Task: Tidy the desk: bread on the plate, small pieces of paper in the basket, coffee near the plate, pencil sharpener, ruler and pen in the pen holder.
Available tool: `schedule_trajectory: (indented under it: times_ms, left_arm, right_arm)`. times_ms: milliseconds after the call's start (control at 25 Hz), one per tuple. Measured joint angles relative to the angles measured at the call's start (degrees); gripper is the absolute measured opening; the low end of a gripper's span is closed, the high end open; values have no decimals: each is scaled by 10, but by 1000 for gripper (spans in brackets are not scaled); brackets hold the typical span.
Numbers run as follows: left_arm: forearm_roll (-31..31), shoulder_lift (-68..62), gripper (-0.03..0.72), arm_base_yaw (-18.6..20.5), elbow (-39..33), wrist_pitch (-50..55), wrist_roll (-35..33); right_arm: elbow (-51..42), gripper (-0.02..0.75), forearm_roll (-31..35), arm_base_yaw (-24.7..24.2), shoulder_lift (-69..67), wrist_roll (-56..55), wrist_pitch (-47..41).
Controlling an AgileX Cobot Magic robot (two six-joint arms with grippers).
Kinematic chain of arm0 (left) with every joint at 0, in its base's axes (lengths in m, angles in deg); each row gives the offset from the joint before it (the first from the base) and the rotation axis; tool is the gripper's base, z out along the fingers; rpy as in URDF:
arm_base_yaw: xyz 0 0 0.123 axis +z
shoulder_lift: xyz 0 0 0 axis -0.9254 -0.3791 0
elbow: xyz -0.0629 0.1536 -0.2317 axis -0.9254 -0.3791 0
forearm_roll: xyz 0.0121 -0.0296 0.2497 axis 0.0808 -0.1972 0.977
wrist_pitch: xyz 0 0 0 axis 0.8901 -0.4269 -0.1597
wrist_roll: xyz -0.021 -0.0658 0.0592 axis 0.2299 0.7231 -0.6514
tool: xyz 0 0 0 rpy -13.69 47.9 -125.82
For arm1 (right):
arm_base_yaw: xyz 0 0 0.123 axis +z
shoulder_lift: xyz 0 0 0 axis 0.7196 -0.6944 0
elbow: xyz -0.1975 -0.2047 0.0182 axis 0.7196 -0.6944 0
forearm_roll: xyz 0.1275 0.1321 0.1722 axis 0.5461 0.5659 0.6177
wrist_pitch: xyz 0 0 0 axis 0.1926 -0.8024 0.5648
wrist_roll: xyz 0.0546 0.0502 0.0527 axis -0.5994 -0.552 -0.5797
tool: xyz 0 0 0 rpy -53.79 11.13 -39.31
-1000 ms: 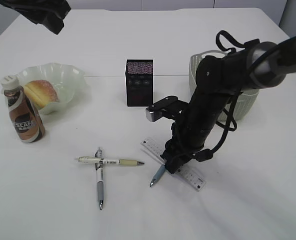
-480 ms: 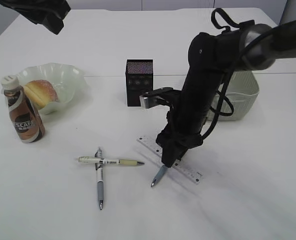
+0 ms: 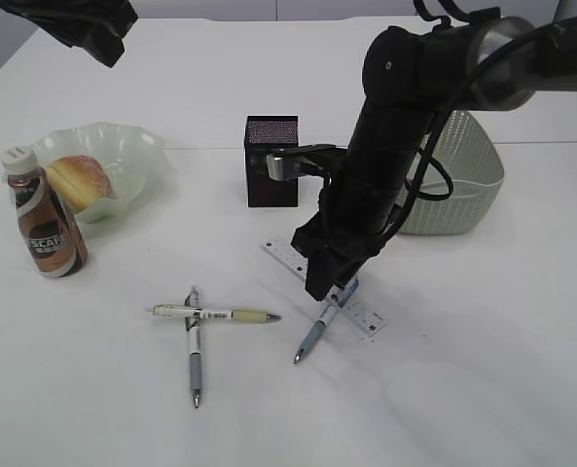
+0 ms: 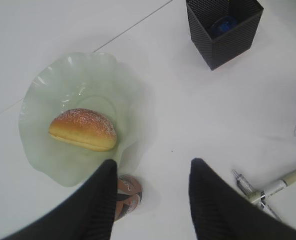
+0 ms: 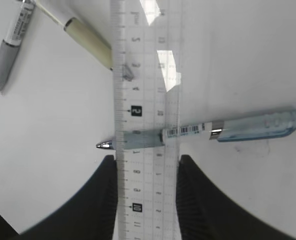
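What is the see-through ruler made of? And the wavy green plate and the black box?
The ruler looks like clear glossy plastic: the pen shows through it and light glints on it. The plate seems frosted pale-green glass or plastic, slightly translucent; I can't tell which. The black box looks like matte woven mesh, metal or plastic.

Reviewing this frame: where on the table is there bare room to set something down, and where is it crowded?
Free: the near-right table, right of the ruler; the far strip behind the pen holder; and the near-left corner below the coffee bottle. Crowded: the centre, where three pens lie near the ruler under the right gripper.
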Motion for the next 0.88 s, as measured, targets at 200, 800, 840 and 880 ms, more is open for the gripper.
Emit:
schedule_trajectory:
  times_ms: [200, 800, 840, 880]
  left_arm:
    - [0, 0, 350, 0, 0, 0, 0]
    - [0, 0, 350, 0, 0, 1, 0]
    - [0, 0, 350, 0, 0, 1, 0]
    - [0, 0, 350, 0, 0, 0, 0]
  right_arm:
    - [0, 244, 14, 0, 0, -15, 30]
    - [-133, 244, 30, 0, 133, 5, 330]
    - [-155, 244, 35, 0, 144, 10, 368]
    - [-180, 244, 40, 0, 158, 15, 407]
